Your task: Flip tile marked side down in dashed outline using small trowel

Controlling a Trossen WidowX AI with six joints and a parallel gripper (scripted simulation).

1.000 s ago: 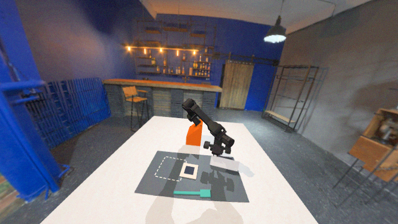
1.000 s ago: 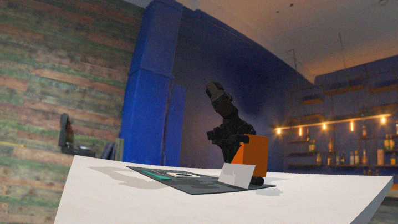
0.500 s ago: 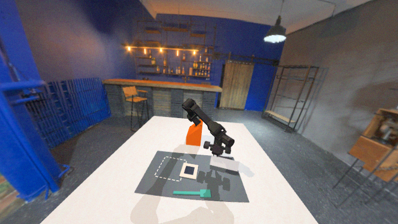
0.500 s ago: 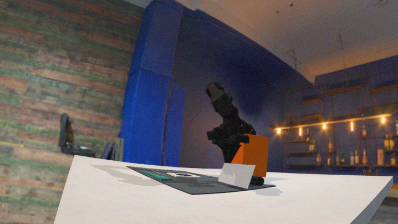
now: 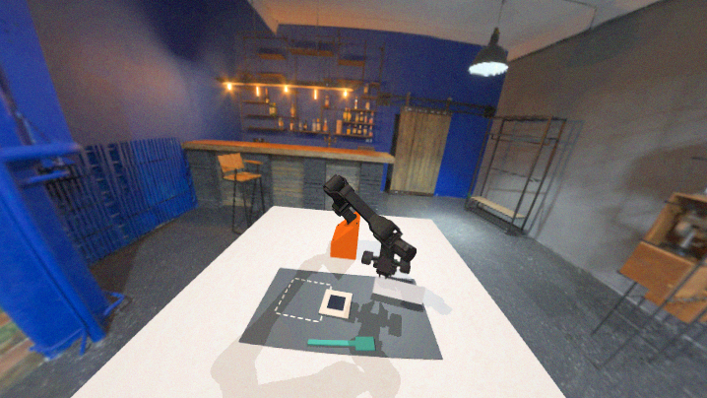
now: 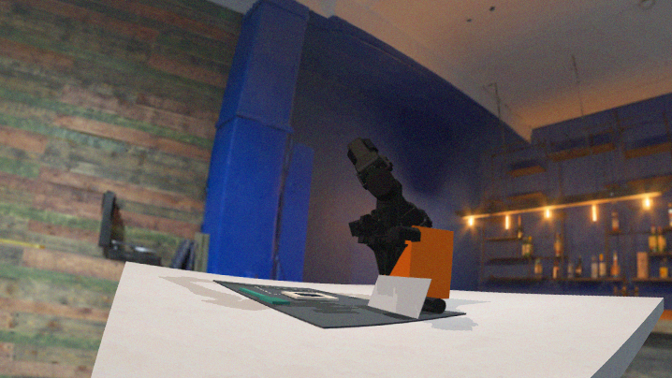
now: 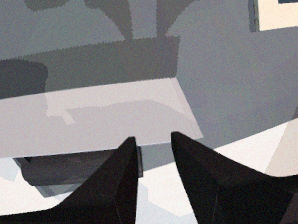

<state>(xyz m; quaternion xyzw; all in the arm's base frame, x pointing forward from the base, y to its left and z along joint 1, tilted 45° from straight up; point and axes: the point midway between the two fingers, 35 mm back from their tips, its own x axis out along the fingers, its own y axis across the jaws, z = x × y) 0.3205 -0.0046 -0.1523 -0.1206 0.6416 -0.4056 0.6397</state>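
Note:
The tile (image 5: 337, 302) (image 6: 307, 295) (image 7: 276, 17) lies flat on the mat (image 5: 415, 341) (image 6: 338, 319) (image 7: 225, 75), cream with a dark square facing up. It covers part of the right side of the dashed outline (image 5: 298, 317), with most of the tile outside it. The teal trowel (image 5: 364, 343) (image 6: 265, 296) lies flat near the mat's front edge, handle to the left in the top view. My gripper (image 5: 384, 275) (image 7: 153, 140) points down above the mat's back right part, away from tile and trowel. Its fingers stand a little apart with nothing between them.
A pale tilted panel (image 5: 398, 290) (image 6: 399, 296) (image 7: 100, 117) stands on the mat's right part, just by my fingertips. A black cylinder (image 6: 435, 305) (image 7: 75, 167) is behind it. The orange arm base (image 5: 344, 242) (image 6: 434, 258) stands on the table (image 5: 172, 346) (image 6: 211, 347) behind the mat.

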